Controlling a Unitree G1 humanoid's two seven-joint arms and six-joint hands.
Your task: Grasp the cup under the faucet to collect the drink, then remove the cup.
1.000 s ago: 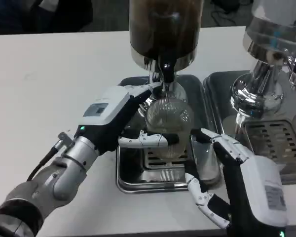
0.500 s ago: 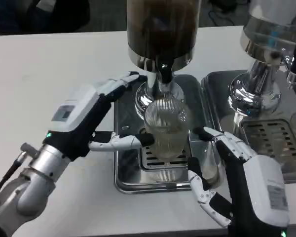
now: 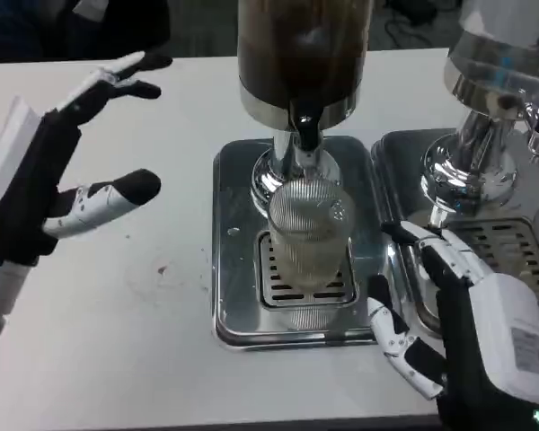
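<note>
White table (image 3: pixel 117 341), second chrome dispenser (image 3: pixel 485 135) at right, its slotted drip tray (image 3: pixel 512 260) beneath

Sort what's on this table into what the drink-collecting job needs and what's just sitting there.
Needed for the job:
- cup, standing on the drip tray
- faucet of the dark drink dispenser
- right hand, open beside the cup
- left hand, open, off to the side

Just sitting there:
- second dispenser
- its drip tray
</note>
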